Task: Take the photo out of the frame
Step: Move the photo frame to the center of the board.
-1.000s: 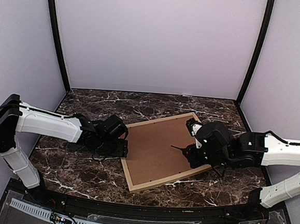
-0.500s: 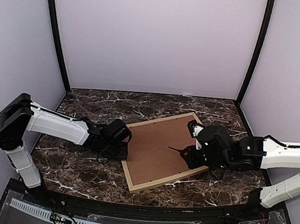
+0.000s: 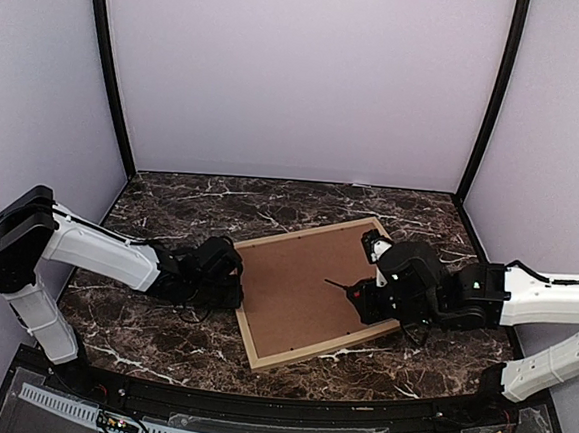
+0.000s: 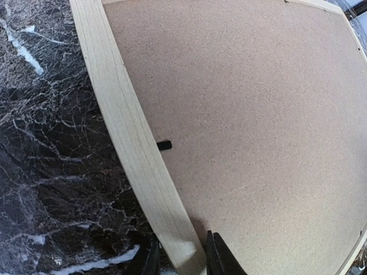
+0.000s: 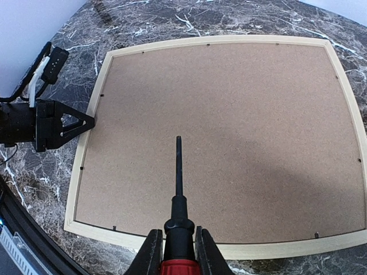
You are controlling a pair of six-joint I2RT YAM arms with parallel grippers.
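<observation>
The frame [image 3: 329,347] of light wood lies face down on the marble table, its brown backing board [image 3: 309,283] up. The photo is hidden under the board. My left gripper [image 3: 235,295] is at the frame's left rail. In the left wrist view its jaws [image 4: 179,258] stand on either side of the moulding [image 4: 129,132], closing on it. My right gripper [image 3: 365,301] is over the frame's right side, shut on a red-handled screwdriver [image 5: 178,172]. The screwdriver's black shaft points across the board [image 5: 241,126].
Small black retaining tabs [image 4: 164,145] sit along the inner edge of the frame. The dark marble table [image 3: 160,332] is bounded by lilac walls on three sides. The right wrist view shows my left gripper [image 5: 69,123] at the frame's left rail.
My left arm has dropped lower and moved slightly nearer along the frame's left rail. My right gripper with the screwdriver has barely shifted.
</observation>
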